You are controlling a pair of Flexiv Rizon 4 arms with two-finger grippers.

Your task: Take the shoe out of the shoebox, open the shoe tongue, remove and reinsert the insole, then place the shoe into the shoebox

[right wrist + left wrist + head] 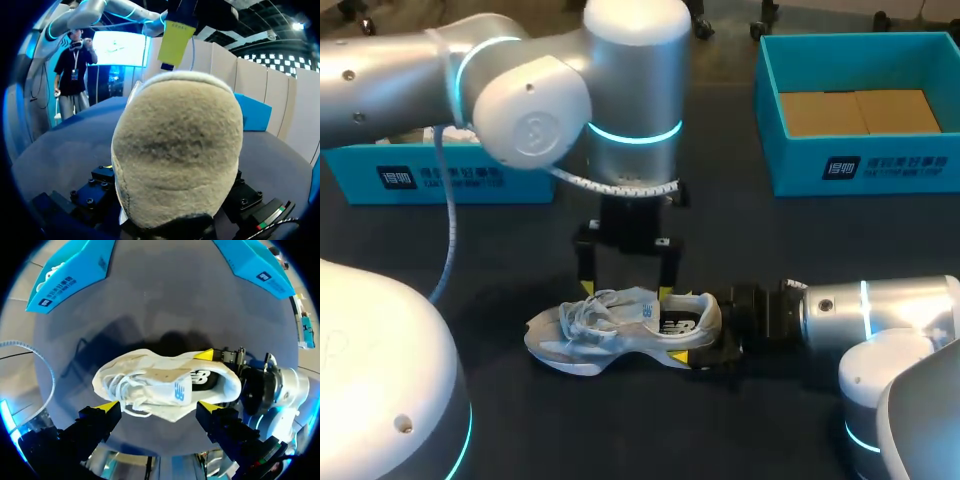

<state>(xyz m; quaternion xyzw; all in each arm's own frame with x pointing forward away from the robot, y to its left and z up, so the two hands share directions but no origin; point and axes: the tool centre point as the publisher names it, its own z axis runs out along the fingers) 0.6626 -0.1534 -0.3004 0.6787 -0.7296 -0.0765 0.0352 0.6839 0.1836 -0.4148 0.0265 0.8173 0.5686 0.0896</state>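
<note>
From above, our shoe sits on the table, outside the box, its heel pinched by our right gripper. At the left wrist, our left gripper is spread wide astride the shoe. At the right wrist, the heel hides our fingertips.

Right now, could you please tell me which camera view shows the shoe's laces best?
The left wrist view: it looks down on the shoe, its laces plainly spread. The head view shows them small; the right wrist view shows only the heel.
</note>
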